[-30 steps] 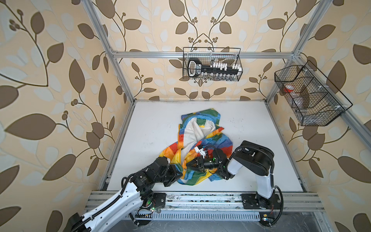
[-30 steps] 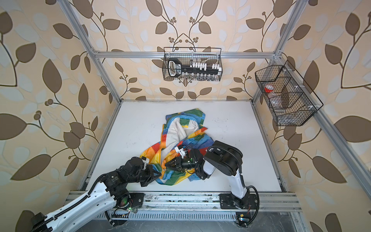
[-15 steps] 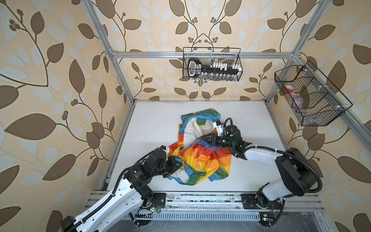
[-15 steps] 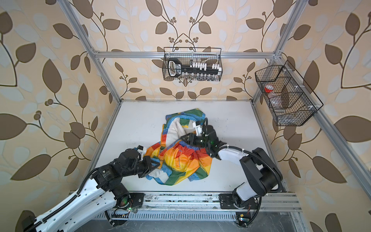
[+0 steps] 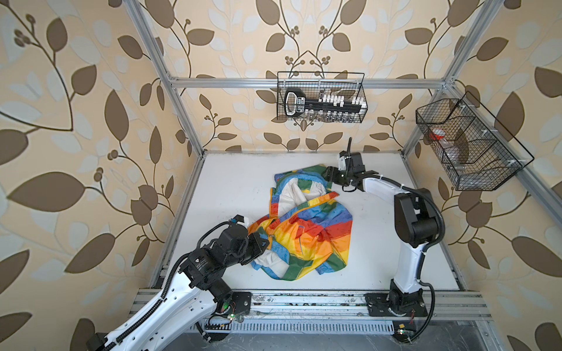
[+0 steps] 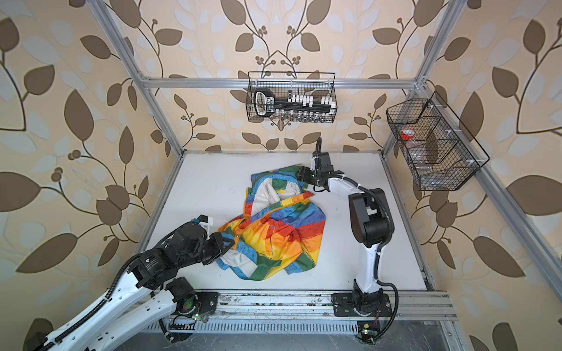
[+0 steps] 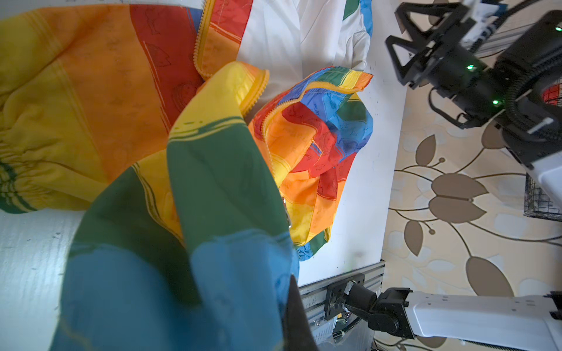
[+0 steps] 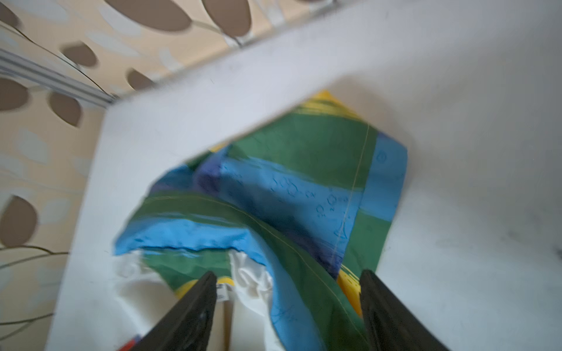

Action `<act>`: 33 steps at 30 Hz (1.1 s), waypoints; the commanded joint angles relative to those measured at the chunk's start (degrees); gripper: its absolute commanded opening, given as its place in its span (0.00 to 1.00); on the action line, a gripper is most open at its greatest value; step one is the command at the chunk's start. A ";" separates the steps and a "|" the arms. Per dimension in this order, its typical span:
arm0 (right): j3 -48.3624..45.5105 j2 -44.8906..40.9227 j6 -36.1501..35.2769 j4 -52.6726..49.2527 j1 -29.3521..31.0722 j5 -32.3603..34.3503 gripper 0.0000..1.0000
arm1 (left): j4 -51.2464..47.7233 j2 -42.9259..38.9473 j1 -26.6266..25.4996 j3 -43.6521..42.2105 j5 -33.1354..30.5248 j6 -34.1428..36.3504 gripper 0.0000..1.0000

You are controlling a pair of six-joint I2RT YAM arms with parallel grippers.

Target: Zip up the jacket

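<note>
The left gripper (image 5: 264, 243) is clamped shut on the left edge of the jacket (image 5: 307, 231), low and left of centre in both top views. The jacket lies crumpled and unzipped mid-frame on the white table (image 5: 231, 188), with off-white lining showing in its upper part. The right gripper (image 5: 329, 177) sits at the jacket's upper right corner; these views do not show whether it touches the cloth.

In the left wrist view, blue and green cloth drapes close over the lower left of the frame, beside one dark finger (image 7: 293, 310) at bottom centre. Orange-yellow zipper teeth (image 7: 199, 39) run unjoined near the top. The right gripper (image 7: 395, 36) stands at upper right, jaws spread and empty.

The right wrist view is blurred. Its two fingers (image 8: 194, 313) rise from the bottom edge, wide apart, over green and blue cloth at centre.
</note>
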 commanded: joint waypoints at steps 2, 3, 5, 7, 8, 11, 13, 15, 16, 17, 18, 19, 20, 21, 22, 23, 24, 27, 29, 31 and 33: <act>3.20 0.43 -12.19 -3.40 1.69 3.85 0.75 | 3.88 0.97 0.70 -0.38 -0.13 0.45 0.00; 2.80 0.33 -13.61 -2.45 1.65 3.39 0.75 | 4.05 1.21 0.72 -0.48 0.10 0.45 0.00; 3.16 0.57 -16.80 -1.99 1.73 2.28 0.75 | 4.96 1.52 0.79 -1.13 0.99 0.03 0.00; 3.94 1.21 -19.50 -1.60 1.95 0.71 0.75 | 6.23 1.55 0.88 -1.88 1.88 -0.68 0.00; 5.64 2.15 -20.62 -2.76 1.97 0.47 0.75 | 6.80 1.61 0.97 -2.16 2.40 -1.02 0.00; 12.80 7.07 -21.78 -8.58 1.77 0.44 0.75 | 7.33 1.61 1.18 -2.65 3.57 -1.40 0.00; 16.34 9.84 -21.96 -10.51 1.83 -0.73 0.75 | 7.48 1.72 1.23 -2.84 4.42 -1.66 0.00; 17.94 11.30 -22.31 -11.08 2.18 -2.99 0.75 | 7.38 1.53 1.33 -2.89 4.98 -1.75 0.00; 19.43 12.28 -23.03 -12.34 2.49 -4.27 0.75 | 7.17 1.32 1.42 -2.80 5.03 -1.67 0.00; 20.81 13.27 -23.57 -13.64 2.87 -4.49 0.75 | 7.00 1.11 1.41 -2.83 5.03 -1.67 0.00; 22.78 14.53 -24.23 -15.69 3.34 -4.63 0.75 | 7.00 0.93 1.51 -2.92 5.13 -1.75 0.00; 24.43 15.63 -24.76 -17.12 3.67 -5.26 0.74 | 7.06 0.92 1.56 -2.97 5.28 -1.75 0.00; 25.86 16.72 -25.03 -18.59 3.97 -6.16 0.73 | 7.08 0.91 1.71 -3.04 5.49 -1.82 0.00; 26.28 17.18 -25.02 -18.88 4.09 -6.62 0.72 | 7.22 0.91 1.71 -3.14 5.70 -1.84 0.00; 26.02 17.29 -24.78 -18.53 4.24 -7.47 0.71 | 7.22 0.97 1.77 -3.18 5.90 -1.84 0.00; 25.59 17.30 -24.14 -17.87 4.35 -7.79 0.68 | 7.19 0.91 1.83 -3.28 5.91 -1.92 0.00; 25.53 17.43 -23.58 -17.51 4.51 -7.12 0.62 | 7.28 0.85 1.90 -3.36 5.93 -1.97 0.00; 25.63 17.49 -22.58 -17.68 4.96 -5.18 0.33 | 7.07 0.49 2.06 -3.33 5.78 -1.93 0.00; 23.21 15.70 -19.91 -15.55 4.13 -3.21 0.07 | 6.55 0.24 2.47 -2.96 5.52 -1.39 0.00; 16.94 10.66 -14.95 -9.07 1.74 -2.88 0.00 | 4.32 0.21 3.02 -1.38 4.52 0.70 0.00; 10.39 4.96 -9.65 -3.65 -2.00 -2.79 0.00 | 2.26 0.91 4.14 0.84 3.75 3.87 0.00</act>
